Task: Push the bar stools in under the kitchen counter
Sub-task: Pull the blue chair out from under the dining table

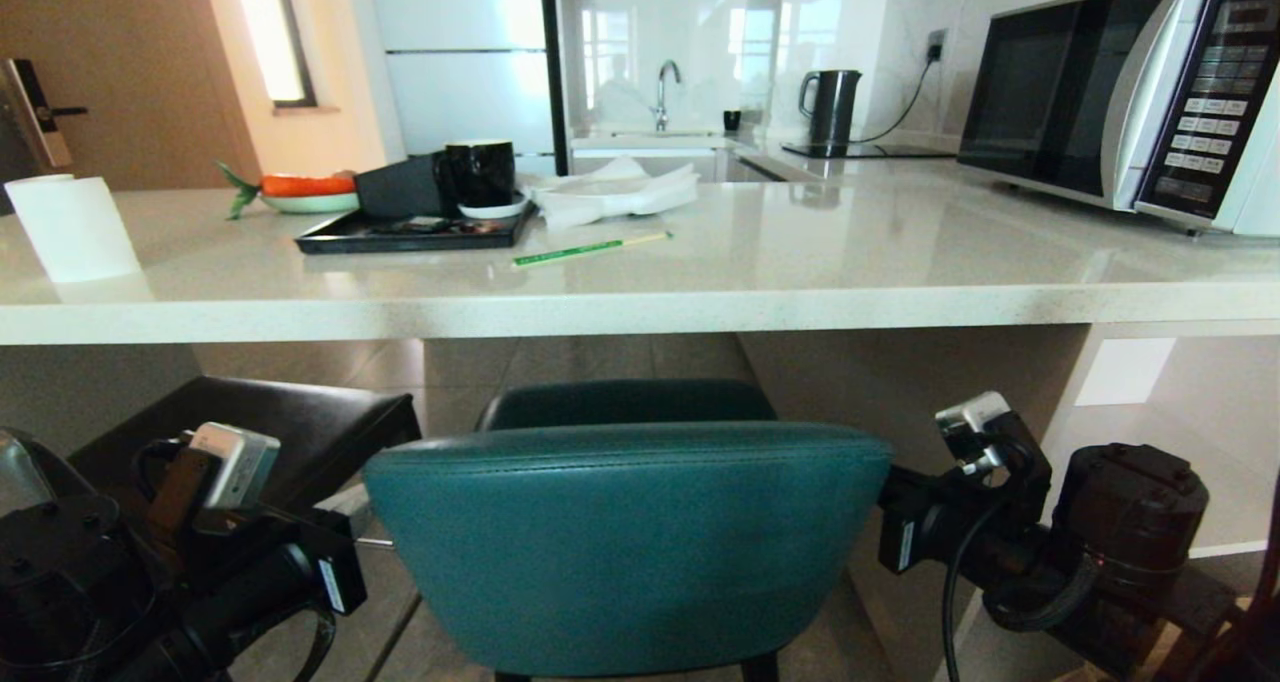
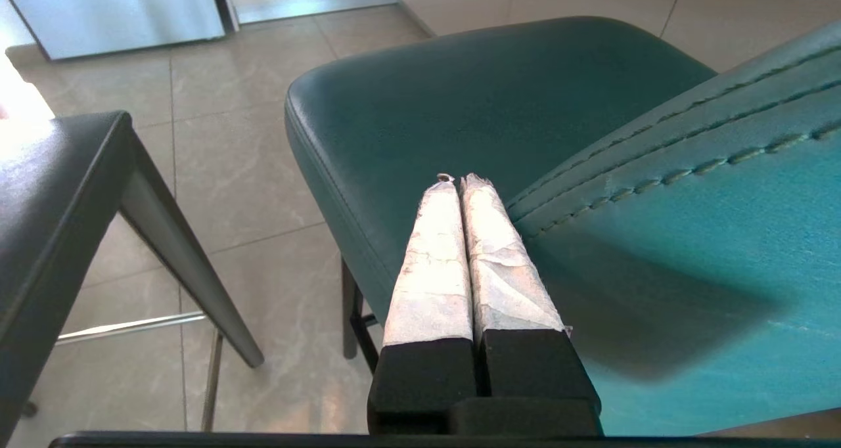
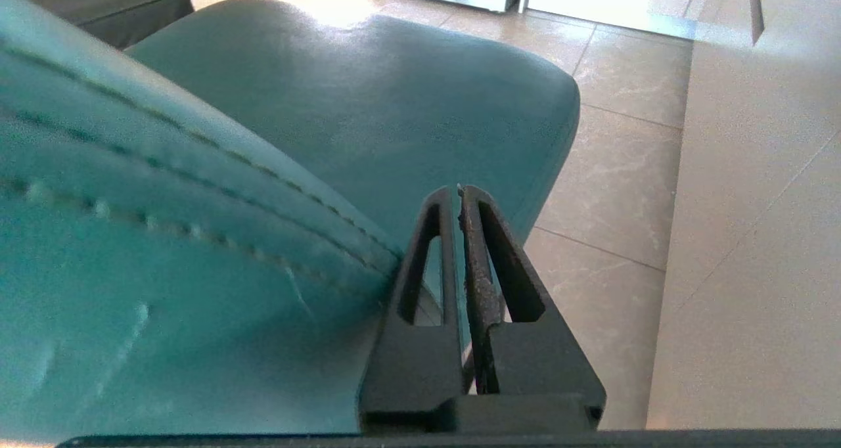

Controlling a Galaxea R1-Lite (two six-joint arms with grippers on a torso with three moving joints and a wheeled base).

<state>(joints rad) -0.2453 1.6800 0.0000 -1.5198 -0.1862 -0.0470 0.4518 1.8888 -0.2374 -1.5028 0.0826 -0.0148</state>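
Teal bar stool [image 1: 628, 552] is sitting partly under the table [image 1: 640, 307], backrest still outside; both grippers [image 2: 460, 182] [image 3: 458, 190], fingers closed and empty, are flanking it. Grey stool [image 1: 290, 422] is likewise waiting.

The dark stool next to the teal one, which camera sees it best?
The head view: the dark stool shows much of its seat under the counter edge. The left wrist view catches only a seat corner and leg; the right wrist view shows a sliver.
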